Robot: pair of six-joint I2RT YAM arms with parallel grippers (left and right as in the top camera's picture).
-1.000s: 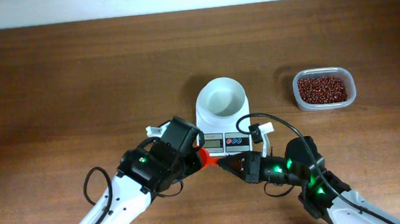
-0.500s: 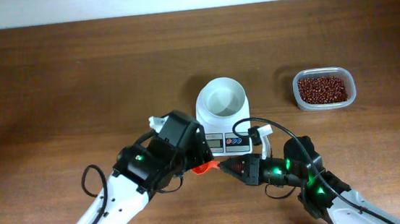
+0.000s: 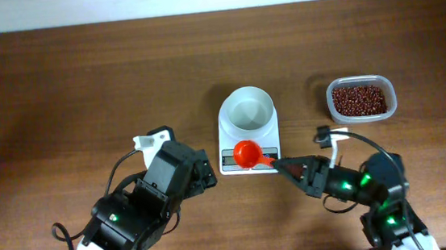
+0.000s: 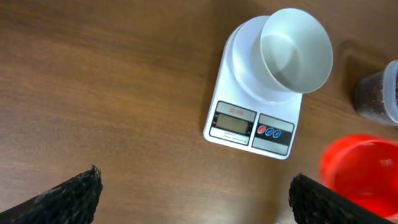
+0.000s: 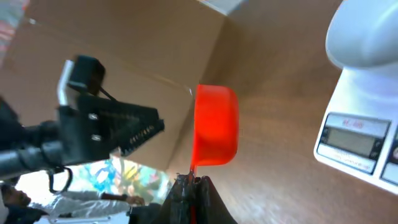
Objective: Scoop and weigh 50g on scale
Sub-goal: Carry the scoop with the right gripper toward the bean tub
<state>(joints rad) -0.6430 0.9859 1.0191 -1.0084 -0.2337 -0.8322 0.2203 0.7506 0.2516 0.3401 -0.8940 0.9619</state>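
Red plastic scoop (image 3: 247,152) is hanging by its handle in the right gripper (image 3: 286,167), which is pinching it tight, probably readying a swing toward the bean tub (image 3: 360,99) near the right edge. The left gripper (image 4: 193,202) is gaping wide, holding nothing. The scale (image 3: 247,131), white with grey display and an empty round bowl, is sitting mid-tabletop.

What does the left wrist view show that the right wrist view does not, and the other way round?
Only the left wrist view shows the tub of red beans at its right edge and the empty inside of the white bowl. Only the right wrist view shows the right tool, shut on the handle of the red scoop. Both show the scale with its display, the red scoop, the open left tool and the wooden table.
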